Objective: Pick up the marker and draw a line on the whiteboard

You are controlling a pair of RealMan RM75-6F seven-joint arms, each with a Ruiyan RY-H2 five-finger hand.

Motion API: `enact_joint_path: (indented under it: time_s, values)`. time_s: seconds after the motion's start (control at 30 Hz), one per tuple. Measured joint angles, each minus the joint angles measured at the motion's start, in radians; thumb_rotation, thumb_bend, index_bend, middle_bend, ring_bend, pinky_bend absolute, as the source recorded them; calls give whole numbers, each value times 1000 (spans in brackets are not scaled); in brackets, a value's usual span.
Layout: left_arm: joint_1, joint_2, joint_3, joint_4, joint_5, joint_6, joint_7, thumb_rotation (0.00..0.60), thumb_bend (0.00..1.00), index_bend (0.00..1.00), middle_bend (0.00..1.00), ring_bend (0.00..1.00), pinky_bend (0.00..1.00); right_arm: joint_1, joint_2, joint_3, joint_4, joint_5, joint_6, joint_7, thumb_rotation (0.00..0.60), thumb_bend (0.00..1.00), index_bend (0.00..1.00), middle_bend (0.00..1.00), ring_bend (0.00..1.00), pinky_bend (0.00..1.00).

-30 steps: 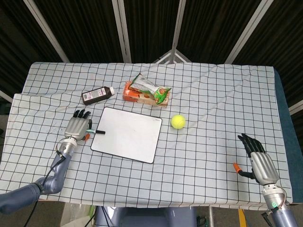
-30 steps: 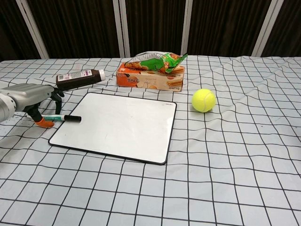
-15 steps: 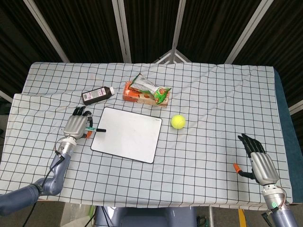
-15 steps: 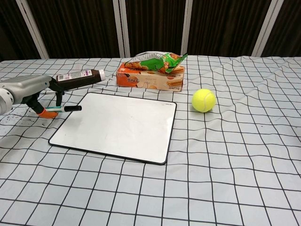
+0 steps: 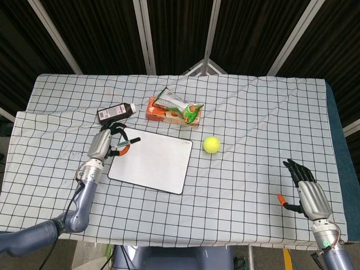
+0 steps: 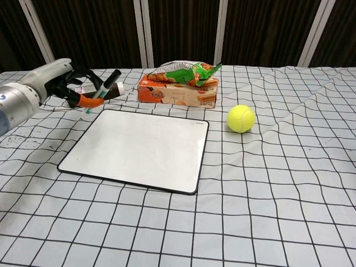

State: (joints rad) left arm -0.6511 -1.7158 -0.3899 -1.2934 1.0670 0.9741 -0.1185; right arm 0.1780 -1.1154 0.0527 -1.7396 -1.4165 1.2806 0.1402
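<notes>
The whiteboard (image 5: pixel 152 158) (image 6: pixel 139 147) lies flat on the checked cloth, its white face blank. My left hand (image 5: pixel 103 144) (image 6: pixel 58 82) hovers at the board's far left corner and holds the marker (image 5: pixel 126 143) (image 6: pixel 101 93), lifted off the table. The marker tilts, its black cap end pointing up and toward the board. My right hand (image 5: pixel 307 191) hovers at the front right of the table, fingers spread, holding nothing; the chest view does not show it.
A dark brown bottle (image 5: pixel 116 112) lies just behind my left hand. An orange snack box with a green bag on top (image 5: pixel 175 111) (image 6: pixel 179 84) sits behind the board. A yellow tennis ball (image 5: pixel 211 144) (image 6: pixel 240 118) lies right of the board.
My left hand has lifted the marker off the cloth and moved up and toward the board's far left corner. The marker now tilts upward. The right hand has not moved.
</notes>
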Motion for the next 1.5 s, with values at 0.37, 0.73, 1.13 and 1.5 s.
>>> enact_joint_path:
  time_s: [0.37, 0.73, 1.13, 1.5]
  values:
    - [-82, -131, -14, 60, 44, -62, -123, 600, 560, 723, 239, 51, 87, 3, 5, 3, 1, 10, -12, 12, 600, 327, 0, 0, 0, 0]
    - [-137, -220, -29, 173, 20, -90, -136, 600, 555, 730, 242, 51, 87, 3, 7, 4, 1, 12, -13, 19, 600, 327, 0, 0, 0, 0]
    - [-147, -248, -25, 206, 20, -97, -169, 600, 554, 731, 241, 51, 87, 4, 8, 3, 1, 9, -13, 19, 600, 327, 0, 0, 0, 0]
    - [-120, -231, 6, 153, 34, -86, -178, 600, 554, 731, 241, 51, 87, 2, 7, 1, 0, 6, -9, 12, 600, 327, 0, 0, 0, 0]
